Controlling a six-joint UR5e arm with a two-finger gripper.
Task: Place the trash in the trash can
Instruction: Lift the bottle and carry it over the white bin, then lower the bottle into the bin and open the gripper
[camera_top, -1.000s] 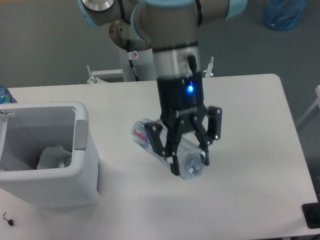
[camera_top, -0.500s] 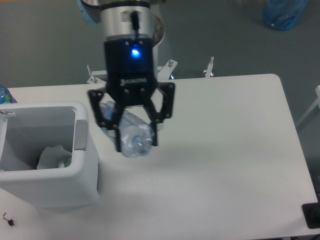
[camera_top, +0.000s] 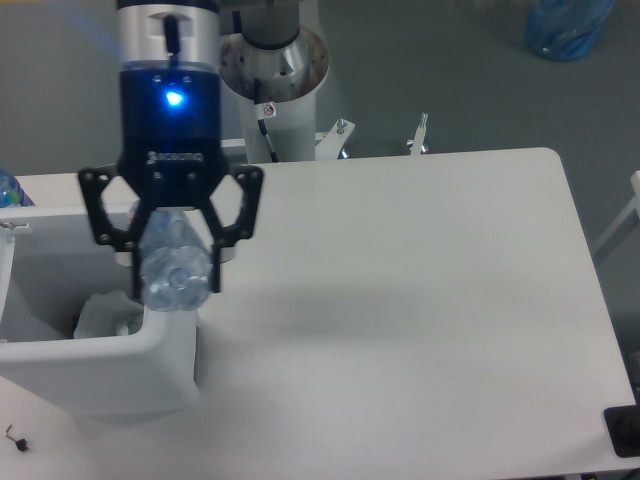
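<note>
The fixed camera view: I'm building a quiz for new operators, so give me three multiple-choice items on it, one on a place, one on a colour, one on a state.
1. Where is the bottle?
A. Flat on the table
B. Held up at the trash can's right rim
C. On the floor

2. What colour is the light on the gripper body?
A. Blue
B. Red
C. Green

3. What are the fingers doing?
A. Spread wide with nothing between them
B. Out of view
C. Closed on the bottle

Answers:
1 B: the bottle hangs in the gripper over the right rim of the trash can.
2 A: the lit spot glows blue.
3 C: the fingers flank the bottle on both sides and carry it clear of the table; the white wrapper already lies in the can.
</note>
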